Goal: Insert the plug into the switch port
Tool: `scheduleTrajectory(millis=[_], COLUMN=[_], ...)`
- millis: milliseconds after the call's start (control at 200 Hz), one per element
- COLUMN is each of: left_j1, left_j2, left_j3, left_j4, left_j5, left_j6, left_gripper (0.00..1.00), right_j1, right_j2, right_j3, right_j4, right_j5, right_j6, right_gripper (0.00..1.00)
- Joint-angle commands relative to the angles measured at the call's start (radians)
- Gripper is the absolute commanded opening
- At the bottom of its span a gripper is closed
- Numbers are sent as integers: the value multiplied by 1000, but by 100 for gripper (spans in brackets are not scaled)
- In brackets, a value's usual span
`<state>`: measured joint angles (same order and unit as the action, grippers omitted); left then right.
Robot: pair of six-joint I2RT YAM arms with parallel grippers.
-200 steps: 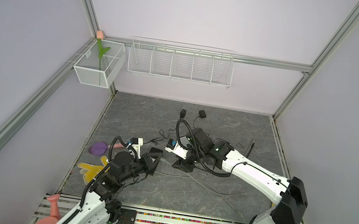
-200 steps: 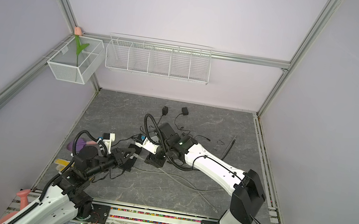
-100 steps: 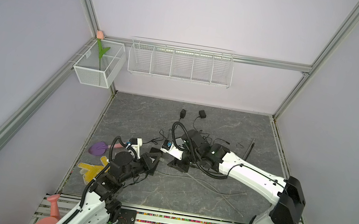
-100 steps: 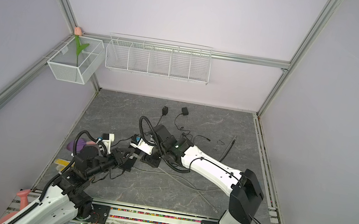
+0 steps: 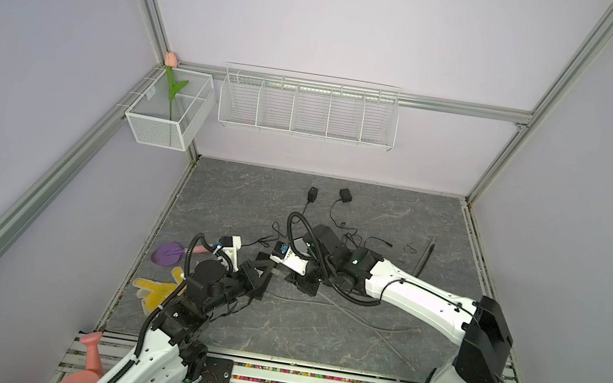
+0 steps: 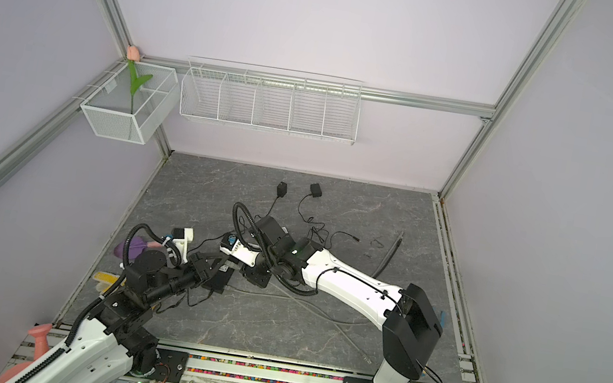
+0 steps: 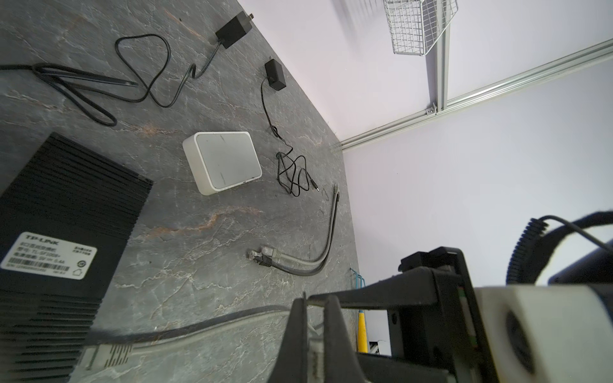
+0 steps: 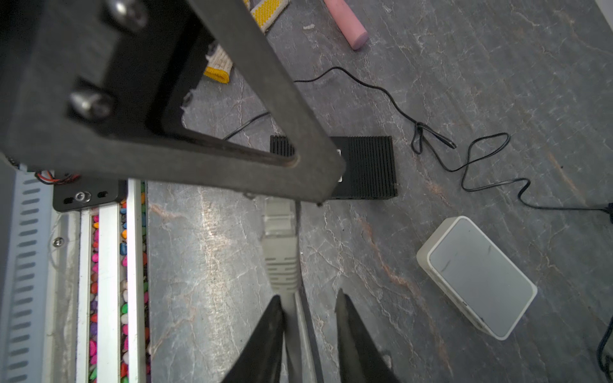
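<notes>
What lies where, front to back
The switch (image 8: 368, 165) lies on the counter (image 8: 497, 83) left of middle, the plug (image 8: 280, 252) near it; a box (image 8: 474, 282) lies apart from both, two adapters (image 5: 313, 193) well behind, toward the back wall (image 5: 343, 161).

Bright, even light, faint shadows; beside the black switch (image 7: 66, 205) the grey plug (image 7: 106, 356) goes soft, out of focus.

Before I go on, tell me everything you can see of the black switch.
The black switch is a flat box with a finely ribbed casing, metal or hard plastic by its look. It lies flat on the grey table, its white TP-LINK label with barcode facing up. No ports show. The grey plug points at its edge beside the shut left hand; contact is hidden.
</notes>
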<state>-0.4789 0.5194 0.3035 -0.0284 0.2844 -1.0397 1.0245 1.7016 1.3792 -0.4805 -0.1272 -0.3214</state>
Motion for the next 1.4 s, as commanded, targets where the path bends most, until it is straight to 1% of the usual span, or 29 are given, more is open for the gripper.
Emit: scheduleTrajectory(millis=[0,120,255,365,475,555,615,690,760,825,890,975,1070,1175,1330,1395], left_j1=[-4,-5,-5,-5,-3,-1,4,37,112,200,290,354,362,362,364,363], left_j2=[-12,-11,-12,-18,-24,-31,-36,-34,-18,23,95,211,366,497,613,647], left_j3=[-7,-13,-21,-23,-12,27,66,96,97,79,60,53,88,142,205,202], left_j4=[-1,8,15,13,-22,-126,-215,-268,-250,-201,-145,-64,-28,-18,-76,-56], left_j5=[-7,-11,-12,-15,-26,-71,-126,-157,-116,-50,13,63,66,80,97,105], left_j6=[-18,-27,-34,-36,-23,39,93,141,162,176,189,219,276,326,400,408], left_gripper=[0,0,0,0,0,22,35,42,43,43,43,43,42,41,41,41], right_j1=[9,14,19,19,19,16,10,-7,-21,-32,-36,-36,-34,-32,-24,-20], right_j2=[12,12,7,-2,-19,-19,-13,9,41,78,117,163,228,305,369,387], right_j3=[6,3,1,-11,-30,-24,-14,8,34,60,80,104,151,202,250,264], right_j4=[20,26,36,46,57,31,0,-54,-107,-153,-184,-200,-225,-251,-260,-258], right_j5=[3,1,6,9,32,60,75,80,93,107,118,124,125,130,118,111], right_j6=[-3,-2,1,3,0,-13,-23,-36,-48,-59,-69,-81,-92,-106,-114,-116], right_gripper=[30,28,14,9,7,7,7,7,7,7,7,7,7,7,7,7])
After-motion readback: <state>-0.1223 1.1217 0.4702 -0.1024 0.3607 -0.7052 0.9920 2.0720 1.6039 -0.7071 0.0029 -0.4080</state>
